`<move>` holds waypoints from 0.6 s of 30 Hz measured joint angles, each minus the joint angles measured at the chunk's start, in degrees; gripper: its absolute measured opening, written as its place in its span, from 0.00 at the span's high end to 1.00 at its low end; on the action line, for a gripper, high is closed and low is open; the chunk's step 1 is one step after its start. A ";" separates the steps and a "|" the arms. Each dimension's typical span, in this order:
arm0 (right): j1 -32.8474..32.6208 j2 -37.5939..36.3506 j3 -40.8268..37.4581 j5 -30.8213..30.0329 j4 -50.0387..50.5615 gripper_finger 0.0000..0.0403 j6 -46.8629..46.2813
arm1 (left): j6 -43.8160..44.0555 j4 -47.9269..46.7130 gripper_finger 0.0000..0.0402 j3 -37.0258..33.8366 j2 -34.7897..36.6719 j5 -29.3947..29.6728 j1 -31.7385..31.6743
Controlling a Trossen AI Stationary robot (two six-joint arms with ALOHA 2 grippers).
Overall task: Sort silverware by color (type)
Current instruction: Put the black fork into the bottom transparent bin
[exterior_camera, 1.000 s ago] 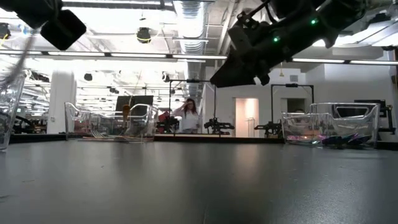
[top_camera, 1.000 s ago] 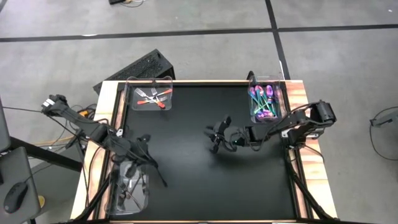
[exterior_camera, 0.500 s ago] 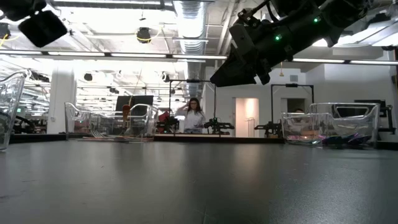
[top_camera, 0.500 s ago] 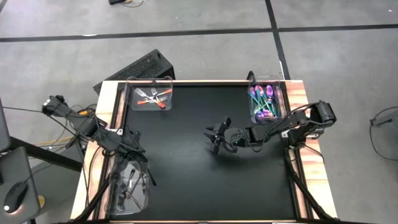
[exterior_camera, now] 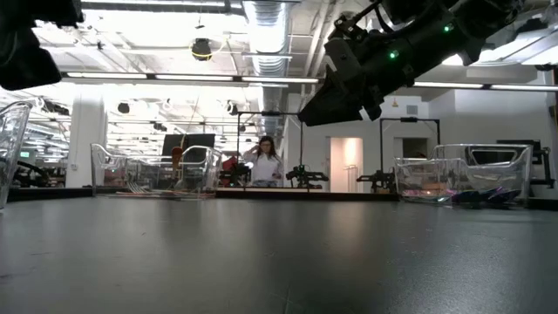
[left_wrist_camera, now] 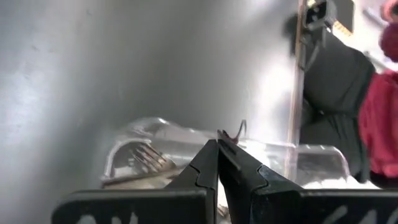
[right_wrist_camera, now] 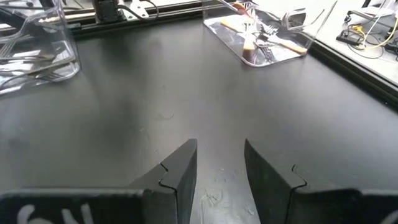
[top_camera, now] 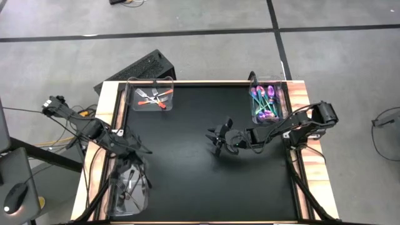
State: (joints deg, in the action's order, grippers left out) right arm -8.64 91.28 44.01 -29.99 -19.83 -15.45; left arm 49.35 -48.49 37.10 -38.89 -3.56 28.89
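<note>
Hovering over the near-left bin of dark black silverware, left gripper fingers pressing shut, holding a dark piece. Hanging above mid-table, right gripper fingers standing partly apart, empty. Orange-handled pieces lying far-left, purple-teal pieces far-right.

silverware in three corner bins

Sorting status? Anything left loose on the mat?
Looks nearly finished: the orange-handled forks, purple-teal pieces and dark pieces each lie in their own clear bin, and no silverware shows loose on the black mat. The left pincer is shut above the dark bin; the right pincer is open and empty mid-table.
</note>
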 joint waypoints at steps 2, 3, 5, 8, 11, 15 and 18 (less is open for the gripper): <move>0.01 0.01 0.00 0.00 0.25 0.62 -0.01 | -0.21 -0.52 1.00 0.44 0.02 -1.91 0.01; 0.01 0.01 0.00 -0.01 0.35 0.62 -0.01 | -0.69 -0.78 1.00 1.10 0.02 -2.58 0.01; 0.04 0.01 0.00 -0.01 0.34 0.62 -0.03 | -1.84 -1.07 1.00 3.02 0.04 -3.62 0.02; 0.17 0.01 0.00 -0.01 0.26 0.62 -0.14 | -4.26 -1.09 1.00 6.14 0.02 -4.44 0.04; 0.15 0.01 0.00 -0.01 0.08 0.62 -0.42 | -7.82 1.11 1.00 8.27 0.02 -6.12 0.01; 0.15 0.01 0.00 -0.01 0.12 0.62 -1.17 | -9.60 2.23 1.00 8.70 -0.11 -14.18 0.04; 0.15 0.01 0.00 -0.01 0.12 0.62 -1.21 | -7.85 -2.40 1.00 8.76 -0.10 -15.91 0.04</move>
State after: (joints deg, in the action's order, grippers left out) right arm -8.49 91.29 44.01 -30.00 -19.71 -16.67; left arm 41.50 -50.89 45.87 -38.99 -19.47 28.93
